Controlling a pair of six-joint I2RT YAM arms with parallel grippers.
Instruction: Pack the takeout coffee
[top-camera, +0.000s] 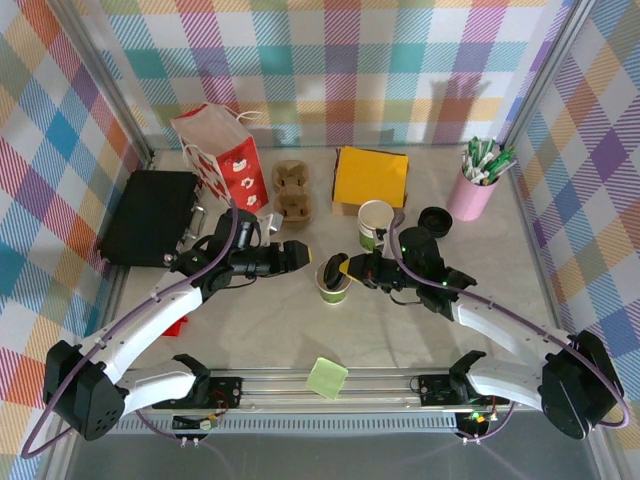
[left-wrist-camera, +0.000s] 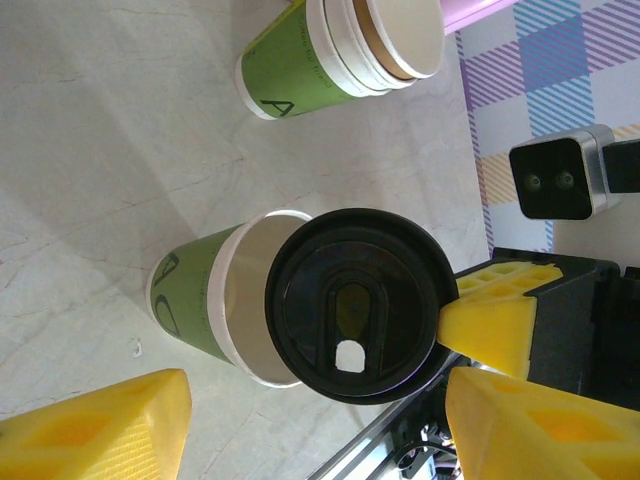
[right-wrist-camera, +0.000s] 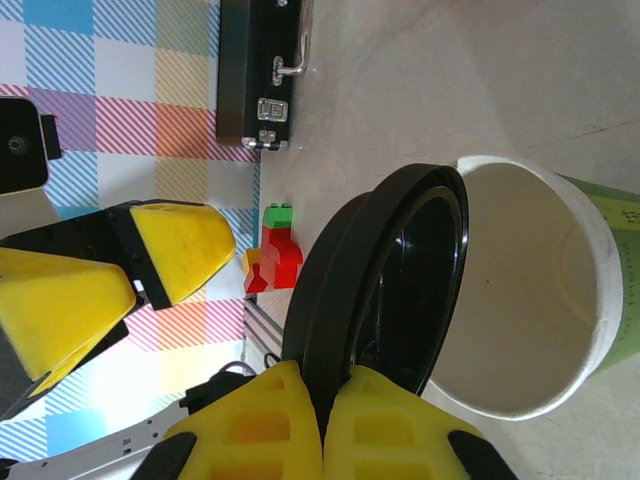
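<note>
The small paper cup with green printed sides and a cream-white rim (left-wrist-camera: 195, 300) stands upright near the middle of the table (top-camera: 270, 335), between the two grippers. Much of its mouth is covered by a round black plastic lid (left-wrist-camera: 350, 300) held tilted against it; whether the lid touches the rim cannot be told. From above, the cup's green side and part of its rim can be seen under the lid. The right gripper (right-wrist-camera: 320, 385) has its jaws clamped on the lid's edge. The left gripper (top-camera: 300, 254) hangs just beside the cup with its jaws apart and nothing between them. In the left wrist view its yellow fingertips (left-wrist-camera: 110, 430) are cut off by the bottom edge. The print on the cup is only partly readable. A stack of like green cups (left-wrist-camera: 300, 60) stands behind, near a second black lid (top-camera: 435, 220) and a pink cup of pens (top-camera: 472, 195). Red and green toy bricks (right-wrist-camera: 278, 255) lie half hidden under the left arm. Farther back lie a black case (top-camera: 150, 218), a red-and-white paper bag (top-camera: 222, 158), a brown pulp cup carrier (top-camera: 292, 190) and a flat yellow square (top-camera: 370, 178) of unclear kind. A green paper square (top-camera: 327, 378) lies at the near edge. The table is pale and marbled; pastel plaid cloth walls (top-camera: 350, 60) close it in.
</note>
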